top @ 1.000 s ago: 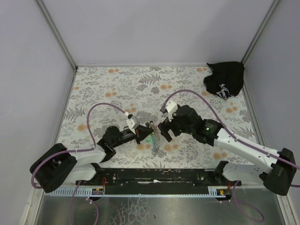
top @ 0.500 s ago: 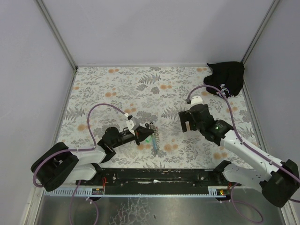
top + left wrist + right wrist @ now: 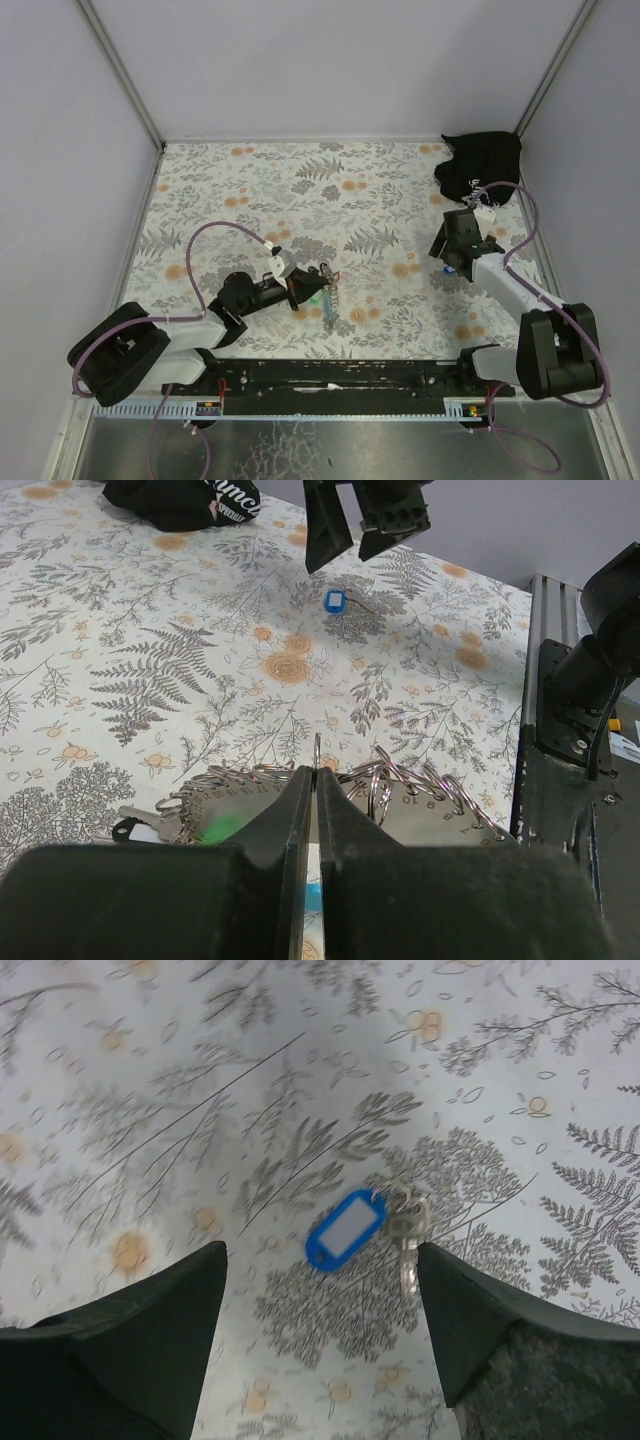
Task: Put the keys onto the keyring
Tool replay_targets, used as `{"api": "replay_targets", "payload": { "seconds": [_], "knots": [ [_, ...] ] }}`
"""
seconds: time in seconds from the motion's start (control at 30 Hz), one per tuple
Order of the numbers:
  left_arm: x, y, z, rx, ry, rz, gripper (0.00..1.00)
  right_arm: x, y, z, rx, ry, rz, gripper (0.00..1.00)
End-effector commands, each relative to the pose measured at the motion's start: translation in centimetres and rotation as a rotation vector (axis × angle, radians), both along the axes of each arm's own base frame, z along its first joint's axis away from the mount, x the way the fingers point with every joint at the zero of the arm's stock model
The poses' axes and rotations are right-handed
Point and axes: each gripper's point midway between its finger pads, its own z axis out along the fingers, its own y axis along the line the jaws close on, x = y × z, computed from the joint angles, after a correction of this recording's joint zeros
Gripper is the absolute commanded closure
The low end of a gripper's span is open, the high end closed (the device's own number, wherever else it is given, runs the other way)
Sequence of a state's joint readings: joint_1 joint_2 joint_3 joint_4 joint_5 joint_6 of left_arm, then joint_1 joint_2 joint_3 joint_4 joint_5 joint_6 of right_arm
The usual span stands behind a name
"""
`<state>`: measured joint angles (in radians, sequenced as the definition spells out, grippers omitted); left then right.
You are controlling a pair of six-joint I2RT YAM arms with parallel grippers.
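The keyring point(image 3: 326, 292) lies near the table's front middle: a metal plate with several wire rings point(image 3: 420, 800), a green piece point(image 3: 222, 828) and a light-blue strap point(image 3: 313, 890). My left gripper point(image 3: 305, 287) point(image 3: 317, 778) is shut on one upright ring of it. The blue key, a blue tag point(image 3: 346, 1228) with a silver key point(image 3: 408, 1232), lies flat on the cloth at the right point(image 3: 333, 601). My right gripper point(image 3: 450, 262) point(image 3: 320, 1260) hangs open just above it, a finger on each side, not touching. The yellow key is not visible.
A black cloth bag point(image 3: 482, 168) with white print lies in the back right corner, also in the left wrist view point(image 3: 180, 500). The table wears a floral cloth point(image 3: 300, 190). Walls close the left, back and right sides.
My right arm has swung from beside the keyring out to the right rear and now hovers over the blue key. My left gripper has stayed shut on the ring.
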<state>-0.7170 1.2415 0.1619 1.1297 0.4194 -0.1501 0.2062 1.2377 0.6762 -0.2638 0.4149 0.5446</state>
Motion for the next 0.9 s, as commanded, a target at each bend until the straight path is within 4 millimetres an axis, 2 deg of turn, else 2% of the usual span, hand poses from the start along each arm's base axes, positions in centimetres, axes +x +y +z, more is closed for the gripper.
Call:
{"api": "replay_targets", "payload": {
  "seconds": [0.0,0.13,0.33,0.43,0.6,0.73,0.87],
  "knots": [
    [0.1,0.3,3.0,-0.089,-0.094,0.013,1.0,2.1,-2.8,-1.0,0.06,-0.064,-0.198,0.19],
    [0.3,0.1,2.8,-0.084,-0.089,0.011,1.0,2.0,-4.4,-2.8,0.063,-0.02,-0.246,0.23],
    [0.3,-0.1,2.7,-0.085,-0.084,0.001,1.0,1.6,-3.5,-4.9,0.109,0.073,-0.205,0.26],
    [0.3,-0.1,2.7,-0.085,-0.085,0.002,1.0,1.0,-2.8,-5.9,0.135,0.135,-0.171,0.32],
    [0.3,0.0,2.9,-0.082,-0.09,0.007,1.0,0.1,-0.4,-6.5,0.242,0.185,-0.089,0.39],
    [0.3,-0.1,2.9,-0.081,-0.087,0.003,1.0,-0.6,2.4,-6.4,0.355,0.183,-0.023,0.47],
    [0.2,0.0,2.9,-0.08,-0.084,0.001,1.0,-1.3,5.4,-6.2,0.369,0.202,0.039,0.49]
  ]
}}
